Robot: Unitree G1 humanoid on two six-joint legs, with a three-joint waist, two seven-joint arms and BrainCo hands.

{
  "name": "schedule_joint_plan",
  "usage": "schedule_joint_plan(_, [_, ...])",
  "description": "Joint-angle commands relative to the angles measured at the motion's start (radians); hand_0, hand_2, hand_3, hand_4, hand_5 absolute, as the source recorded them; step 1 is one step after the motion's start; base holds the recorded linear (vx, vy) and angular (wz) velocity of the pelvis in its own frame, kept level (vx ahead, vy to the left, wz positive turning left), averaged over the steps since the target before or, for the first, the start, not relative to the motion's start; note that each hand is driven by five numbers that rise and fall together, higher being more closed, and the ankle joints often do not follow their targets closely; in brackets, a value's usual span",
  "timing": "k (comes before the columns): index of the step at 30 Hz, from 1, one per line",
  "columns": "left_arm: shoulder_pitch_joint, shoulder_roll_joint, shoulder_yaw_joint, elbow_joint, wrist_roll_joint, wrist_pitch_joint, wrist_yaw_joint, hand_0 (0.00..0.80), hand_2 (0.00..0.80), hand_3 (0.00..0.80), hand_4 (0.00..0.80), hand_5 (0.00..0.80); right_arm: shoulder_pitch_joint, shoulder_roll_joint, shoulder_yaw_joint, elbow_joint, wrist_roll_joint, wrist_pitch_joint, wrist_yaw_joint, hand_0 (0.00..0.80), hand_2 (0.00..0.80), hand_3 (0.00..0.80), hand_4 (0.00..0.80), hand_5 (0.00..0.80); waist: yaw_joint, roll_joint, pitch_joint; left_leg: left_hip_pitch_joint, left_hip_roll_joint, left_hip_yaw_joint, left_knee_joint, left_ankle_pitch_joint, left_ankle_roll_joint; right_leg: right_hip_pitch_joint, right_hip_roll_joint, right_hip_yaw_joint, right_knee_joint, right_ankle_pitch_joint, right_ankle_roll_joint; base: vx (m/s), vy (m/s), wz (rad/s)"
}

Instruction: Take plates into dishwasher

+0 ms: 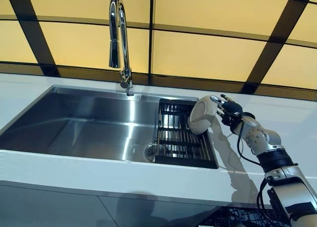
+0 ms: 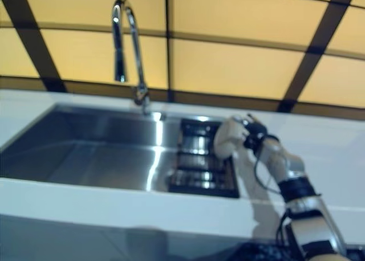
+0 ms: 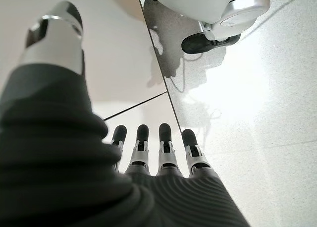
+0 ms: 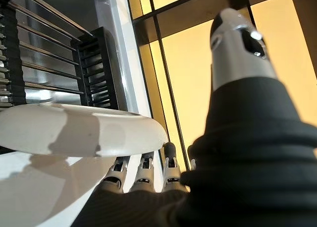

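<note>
A white bowl (image 1: 202, 115) hangs tilted on edge over the right end of the black dish rack (image 1: 178, 138) in the sink. My right hand (image 1: 229, 110) is open at its right rim. In the right wrist view the bowl (image 4: 79, 130) lies across the fingers (image 4: 143, 170), with the thumb (image 4: 237, 43) raised apart from it. My left hand (image 3: 148, 152) shows only in its own wrist view, low at my side, fingers straight and holding nothing.
The steel sink (image 1: 89, 128) is set into a white counter (image 1: 124, 175), with a tall chrome faucet (image 1: 119, 38) behind it. Yellow panels with dark frames form the back wall. A dark wire rack (image 1: 237, 218) shows below the counter's front edge at the lower right.
</note>
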Motion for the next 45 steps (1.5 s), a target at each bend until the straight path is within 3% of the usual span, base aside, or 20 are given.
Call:
schedule_joint_plan(1, [-0.020,0.032,-0.021,-0.008,-0.028,-0.018,0.018,0.000,0.000,0.000,0.000,0.000,-0.057,-0.030,0.003,-0.042,0.010,-0.044,-0.018,0.000,0.000,0.000,0.000,0.000,0.035,-0.016,-0.020,0.037,-0.021,0.033,0.024,-0.065,0.027,-0.171,-0.043,0.007,0.103,0.126,0.104,0.000,0.000,0.00])
schedule_joint_plan(18, [-0.025,0.031,-0.029,-0.006,-0.028,-0.014,0.022,0.000,0.000,0.000,0.000,0.000,-0.053,-0.035,0.012,-0.038,-0.008,-0.025,-0.033,0.000,0.000,0.000,0.000,0.000,0.030,-0.020,-0.014,0.042,-0.028,0.033,0.028,-0.067,0.034,-0.172,-0.042,0.007,0.111,0.131,0.107,0.000,0.000,0.00])
schedule_joint_plan(30, [-0.019,0.035,-0.025,-0.017,-0.029,-0.014,0.017,0.000,0.000,0.000,0.000,0.000,-0.036,-0.020,0.046,-0.069,-0.008,0.032,-0.007,0.000,0.000,0.000,0.000,0.000,0.027,-0.024,-0.006,0.042,-0.030,0.037,0.033,-0.069,0.039,-0.180,-0.041,0.009,0.119,0.139,0.110,0.000,0.000,0.00])
schedule_joint_plan(45, [-0.023,0.035,-0.027,-0.015,-0.026,-0.009,0.025,0.000,0.000,0.000,0.000,0.000,-0.019,0.013,0.057,-0.079,-0.009,0.038,-0.026,0.000,0.000,0.000,0.000,0.000,0.031,-0.030,0.004,0.040,-0.036,0.036,0.040,-0.070,0.048,-0.181,-0.040,0.007,0.127,0.150,0.116,0.000,0.000,0.00])
